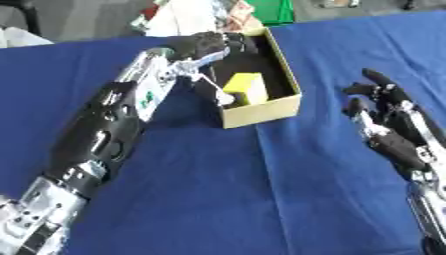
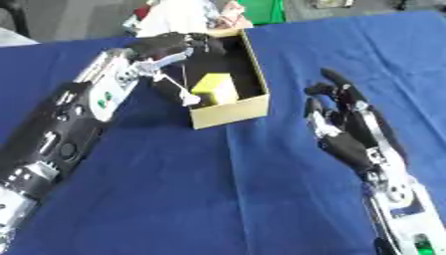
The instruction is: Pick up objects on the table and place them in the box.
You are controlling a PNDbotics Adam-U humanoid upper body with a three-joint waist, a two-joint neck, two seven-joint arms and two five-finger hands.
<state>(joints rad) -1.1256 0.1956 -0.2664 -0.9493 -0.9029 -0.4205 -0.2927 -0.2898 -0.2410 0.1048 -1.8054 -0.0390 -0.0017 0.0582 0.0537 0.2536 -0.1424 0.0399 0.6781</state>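
A tan cardboard box [image 1: 261,110] with a dark inside stands at the back middle of the blue table. A yellow block [image 1: 247,87] lies inside it, near the front wall. My left arm reaches from the lower left up to the box, and my left hand [image 1: 207,45] hangs over the box's far left corner, apart from the block. My right hand [image 2: 348,134] rests open on the right of the table, fingers straight and pointing away, with nothing in it.
The blue cloth [image 1: 261,189] covers the table. Beyond its far edge lie white and patterned things [image 1: 191,15] and a green object [image 1: 275,10], close behind the box. My left forearm [image 1: 113,119] lies across the table's left side.
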